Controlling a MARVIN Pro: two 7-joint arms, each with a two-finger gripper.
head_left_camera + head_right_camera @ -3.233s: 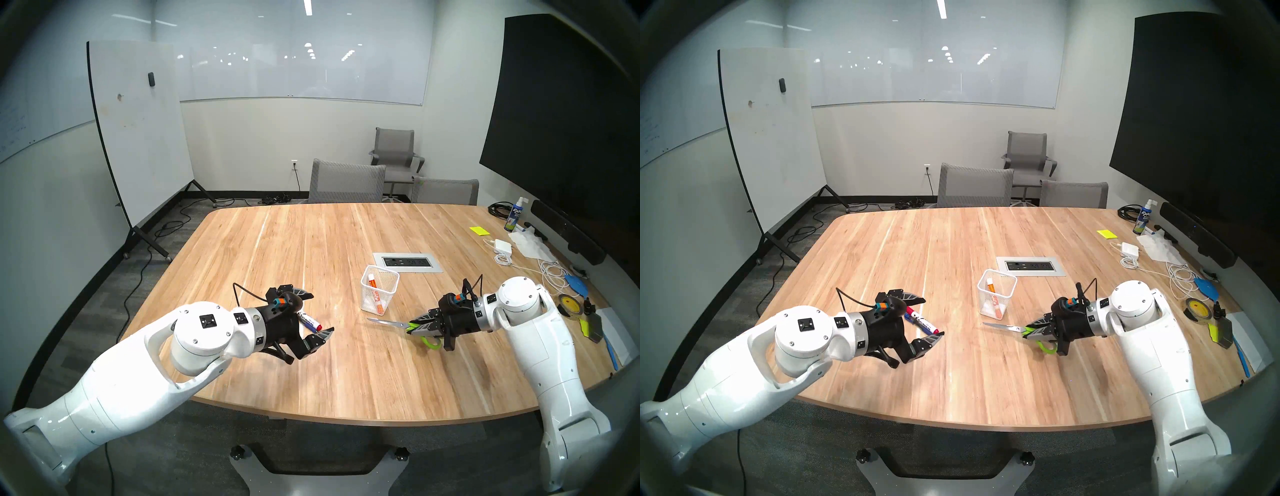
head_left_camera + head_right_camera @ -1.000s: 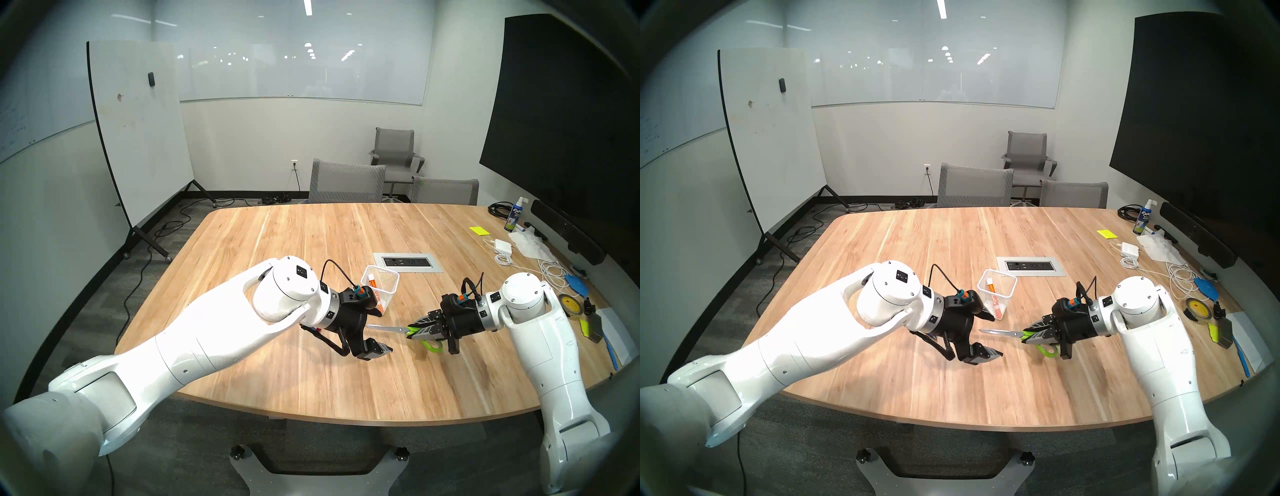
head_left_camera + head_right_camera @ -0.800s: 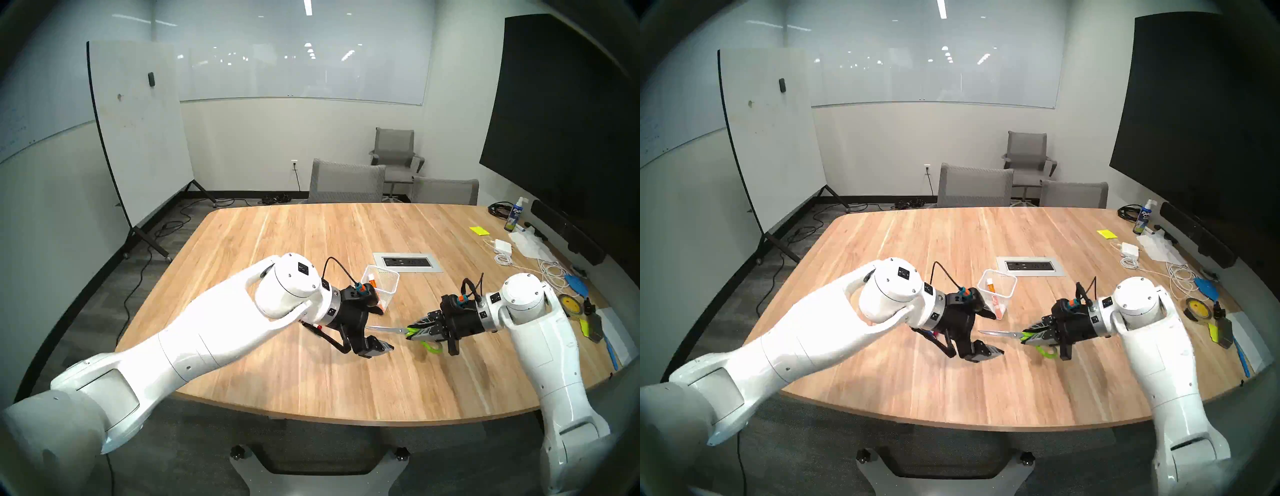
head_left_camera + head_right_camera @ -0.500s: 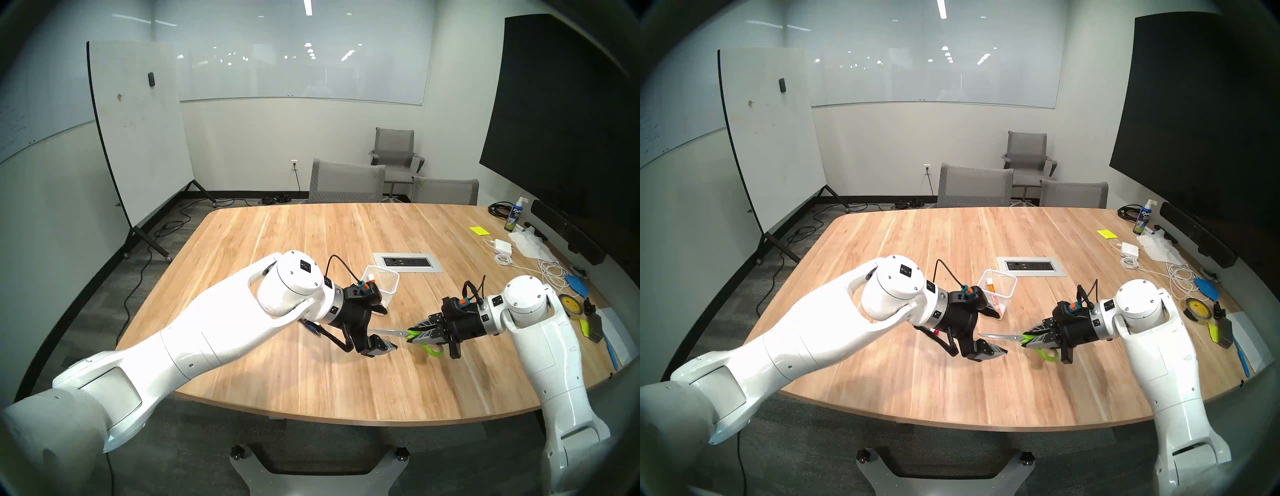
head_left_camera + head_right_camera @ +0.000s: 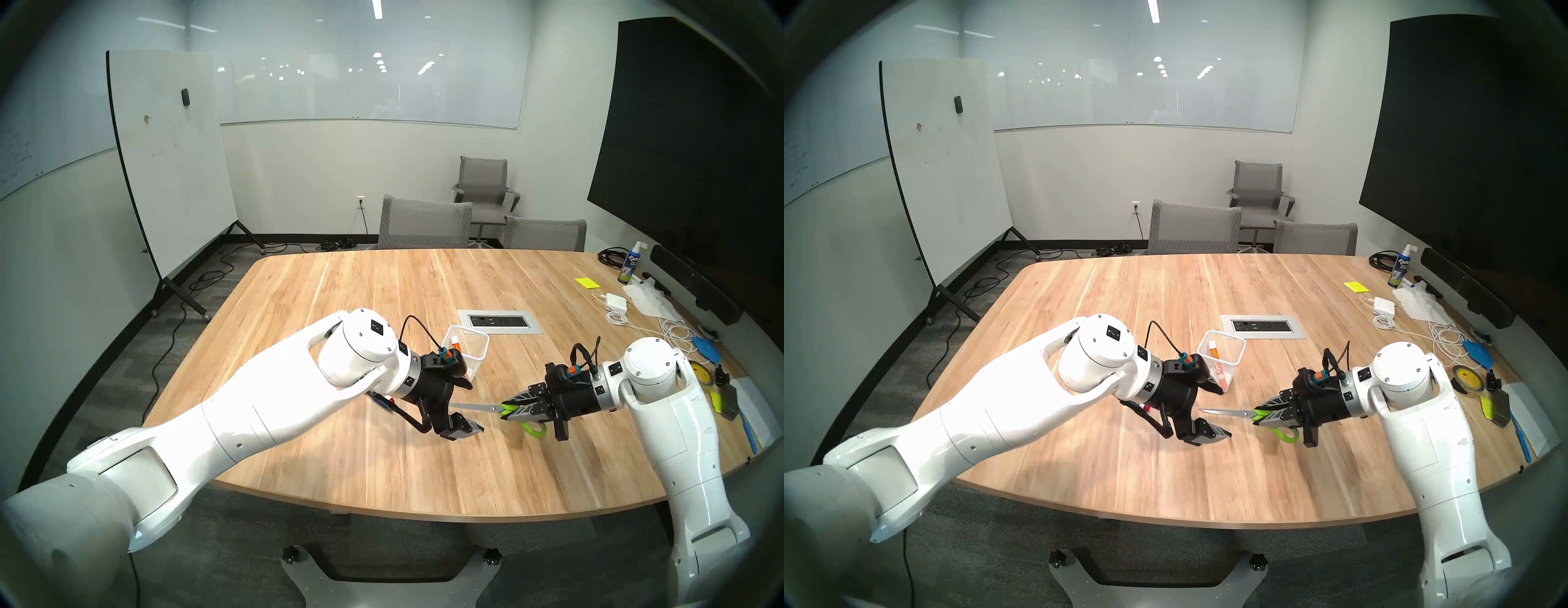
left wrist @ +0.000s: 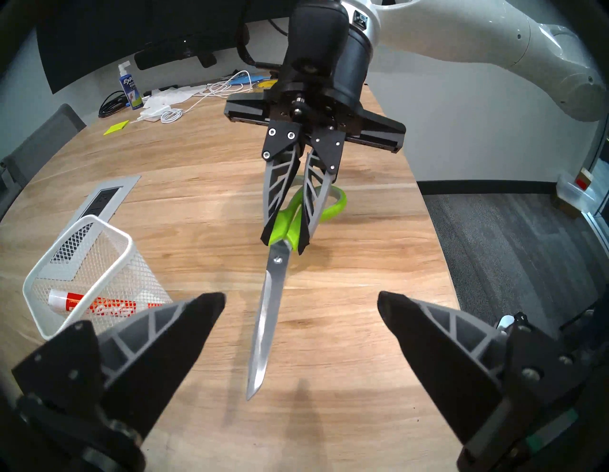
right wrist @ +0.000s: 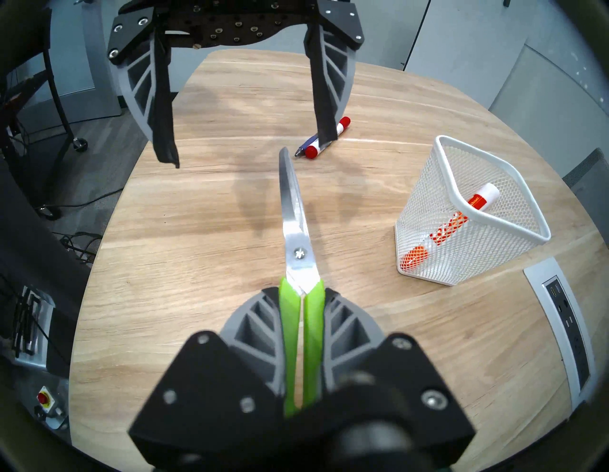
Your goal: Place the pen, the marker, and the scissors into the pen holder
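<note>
The scissors (image 5: 477, 407) have lime-green handles and silver blades. My right gripper (image 5: 505, 409) is shut on the handles and holds them level above the table, blades pointing left. My left gripper (image 5: 475, 407) faces them, open wide. In the left wrist view the scissors (image 6: 270, 316) reach in between my left gripper's (image 6: 300, 298) fingers without touching them. The white mesh pen holder (image 5: 471, 348) stands just behind and holds an orange-and-white marker (image 7: 474, 202). The blue pen (image 7: 304, 147) and the red-ended marker (image 7: 312, 152) lie side by side on the table, behind the left gripper.
A grey power outlet panel (image 5: 498, 321) is set into the table behind the pen holder. The right side carries a spray bottle (image 5: 632, 267), a charger with cables (image 5: 615, 303), yellow notes (image 5: 587, 282) and a tape roll (image 5: 698, 373). Chairs (image 5: 424, 223) stand at the far edge.
My left arm left the pen and marker and swung right to face the scissors, still open; in the last second it crept slightly further right. The right arm drifted a little right, grip unchanged.
</note>
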